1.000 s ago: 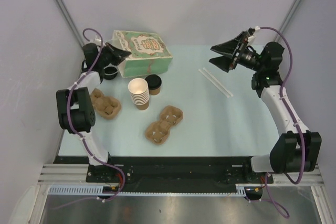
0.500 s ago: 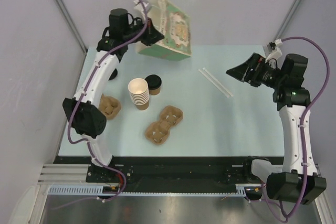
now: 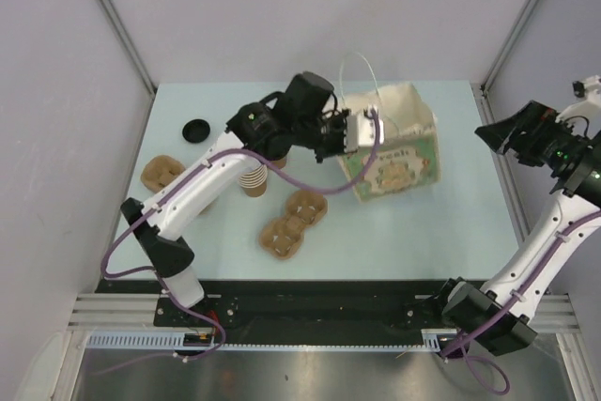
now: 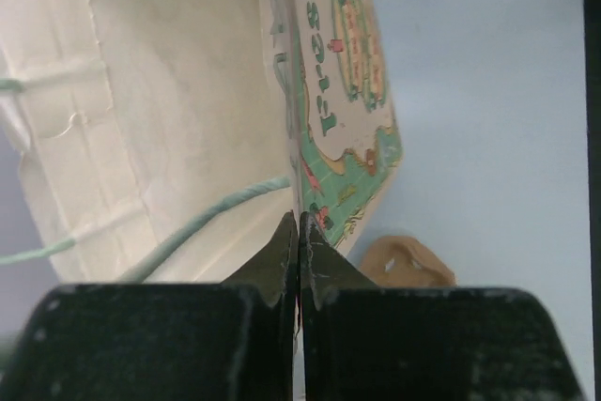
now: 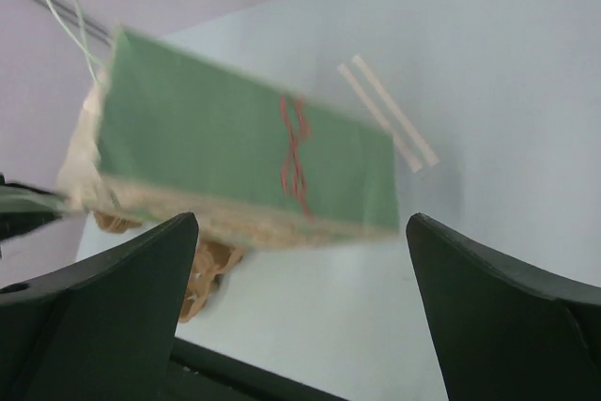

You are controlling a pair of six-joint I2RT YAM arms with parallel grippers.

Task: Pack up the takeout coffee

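Table [image 3: 451, 227]; outstretched left claw [image 3: 362, 131] on bag [image 3: 399, 161].

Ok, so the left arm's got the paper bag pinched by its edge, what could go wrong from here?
1. The left gripper is shut on just one thin wall of the bag, which looks tilted; it could slip or tear.
2. The left arm reaches right over the stack of cups; dropping lower might topple them.
3. The straws lie near the bag; set down on them, it might stand crooked.
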